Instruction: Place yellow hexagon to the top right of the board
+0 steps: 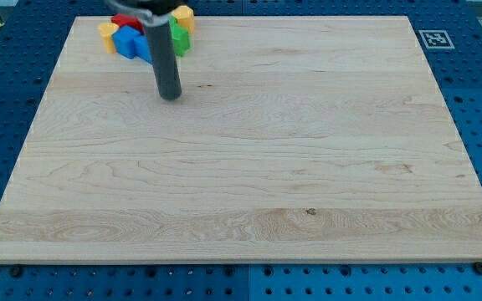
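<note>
Sitting just below the block cluster at upper left of the frame, my tip (170, 95) touches nothing; the tool is a bare rod, no jaws. Yellow hexagon (182, 16) at cluster's upper right: looks light, rigid, slippery on the table (308, 167). Push its left face.

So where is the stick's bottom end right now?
My tip sits near the view's top left of the board, just below the huddle of blocks, closest to the blue block and the green block.
</note>
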Robot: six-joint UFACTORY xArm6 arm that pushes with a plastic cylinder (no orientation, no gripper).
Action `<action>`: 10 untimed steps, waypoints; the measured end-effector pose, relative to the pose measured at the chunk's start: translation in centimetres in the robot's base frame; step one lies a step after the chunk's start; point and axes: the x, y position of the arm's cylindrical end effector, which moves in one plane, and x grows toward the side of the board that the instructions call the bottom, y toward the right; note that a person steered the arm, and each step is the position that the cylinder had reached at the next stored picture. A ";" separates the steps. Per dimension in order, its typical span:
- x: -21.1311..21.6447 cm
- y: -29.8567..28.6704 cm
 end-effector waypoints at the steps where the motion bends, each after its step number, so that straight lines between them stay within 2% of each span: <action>1: 3.0 0.0; 10: 3.2 0.1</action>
